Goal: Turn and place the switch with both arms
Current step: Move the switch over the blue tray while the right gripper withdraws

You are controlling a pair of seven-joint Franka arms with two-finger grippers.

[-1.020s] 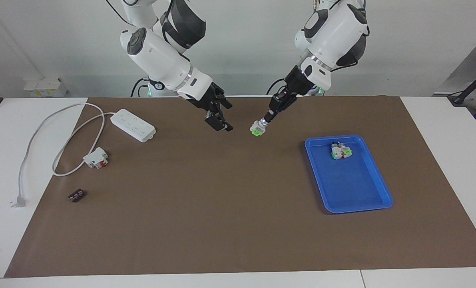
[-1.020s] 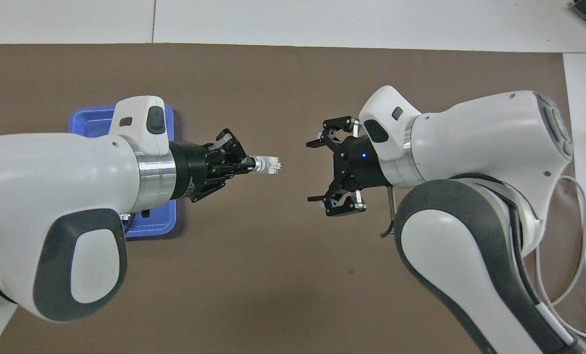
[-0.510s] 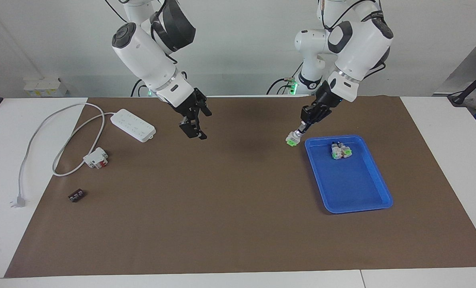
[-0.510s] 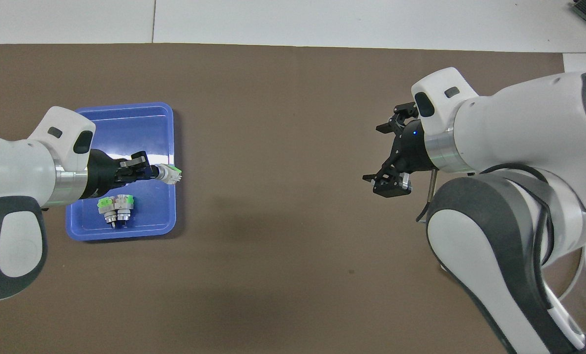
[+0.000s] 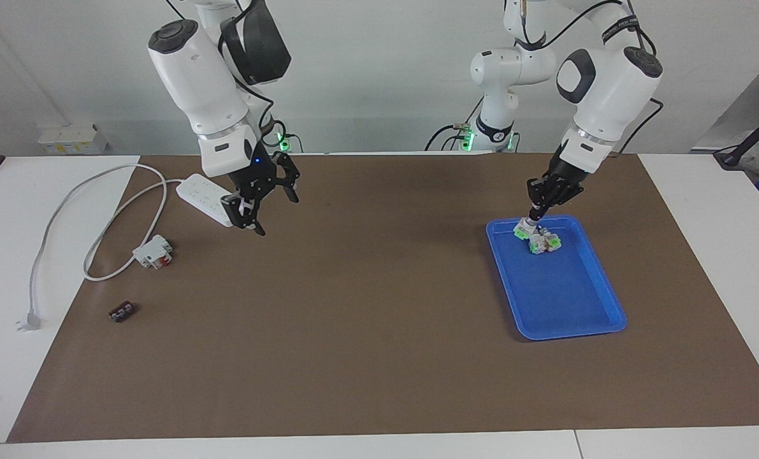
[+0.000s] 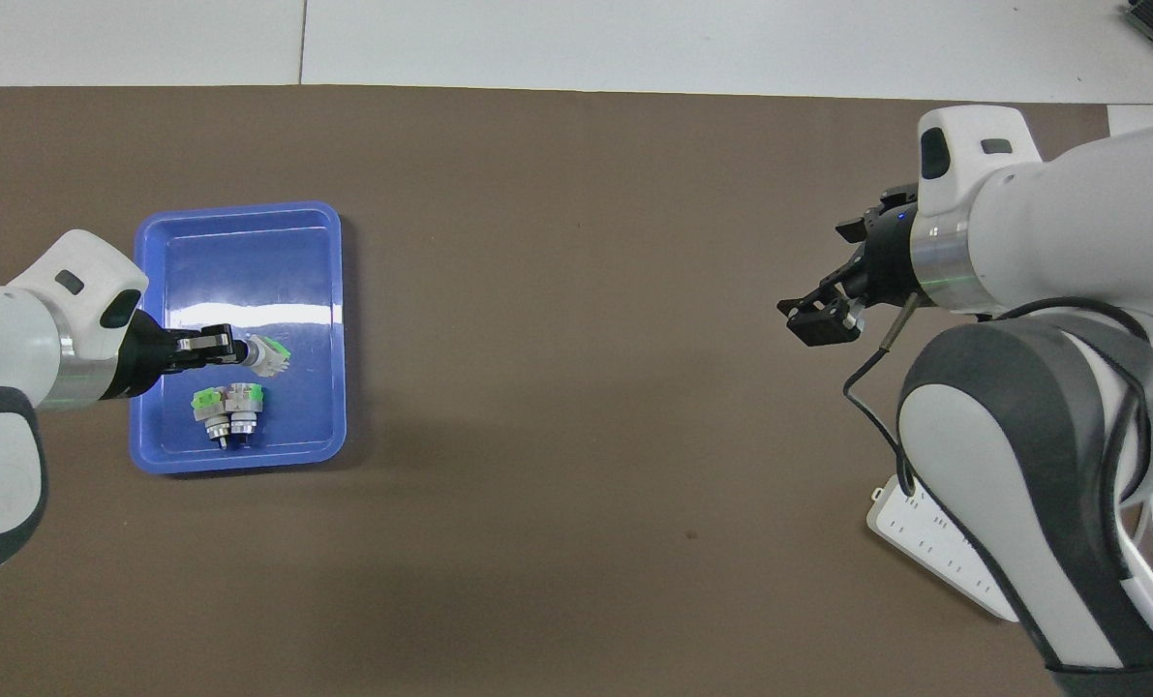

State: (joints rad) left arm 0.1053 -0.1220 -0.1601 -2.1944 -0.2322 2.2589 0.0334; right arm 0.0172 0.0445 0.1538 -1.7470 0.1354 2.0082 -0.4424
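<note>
My left gripper point(image 5: 533, 215) is shut on the black knob end of the switch point(image 5: 522, 228), a small white-grey body with green patches. It holds the switch tilted and well above the blue tray point(image 5: 570, 319), over about the tray's middle. The switch hangs well above the level of a tight cluster of similar switches point(image 5: 543, 241); it touches neither them nor the tray floor. From overhead, the left gripper point(image 6: 235, 350) and switch point(image 6: 269, 356) lie over the tray point(image 6: 237, 209), with the cluster point(image 6: 229, 407) beside them. My right gripper point(image 5: 261, 204) point(image 6: 825, 279) hangs open and empty.
A white power strip point(image 5: 212, 199) point(image 6: 934, 552) lies under the right forearm, its cable point(image 5: 67, 204) looping toward the right arm's end of the table. A white block with red parts point(image 5: 153, 251) and a small dark part point(image 5: 122, 312) lie farther from the robots than the strip.
The left arm swung the switch from over the mat's middle to well above the tray. The right arm drew back, still open, toward its own side of the mat.
</note>
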